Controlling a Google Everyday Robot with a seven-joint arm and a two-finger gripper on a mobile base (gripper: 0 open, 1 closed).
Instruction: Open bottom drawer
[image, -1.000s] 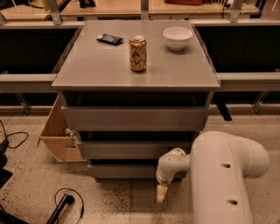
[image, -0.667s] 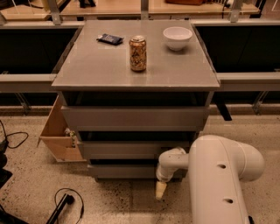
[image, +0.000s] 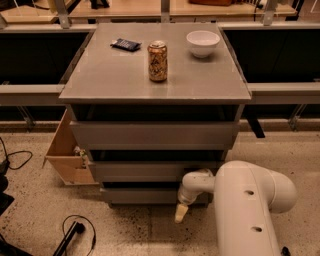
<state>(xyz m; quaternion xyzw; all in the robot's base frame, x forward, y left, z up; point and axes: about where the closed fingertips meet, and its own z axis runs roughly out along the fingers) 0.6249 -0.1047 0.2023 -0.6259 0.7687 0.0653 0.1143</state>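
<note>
The grey cabinet (image: 155, 75) has three drawer fronts. The bottom drawer (image: 140, 196) is the lowest and shortest front, just above the floor, and looks closed. My gripper (image: 181, 212) hangs at the end of the white arm (image: 245, 200), right in front of the bottom drawer's right part. Its pale tip points down at the floor, just below the drawer's lower edge. Nothing shows in it.
A drink can (image: 157, 61), a white bowl (image: 202, 43) and a dark packet (image: 125, 44) stand on the cabinet top. A light wooden box (image: 67, 155) leans at the cabinet's left. Cables (image: 75, 235) lie on the speckled floor. Dark shelving flanks both sides.
My gripper has crept slightly down and left, closer to the bottom drawer front. The arm's white body has shifted a little with it. The drawers have not moved.
</note>
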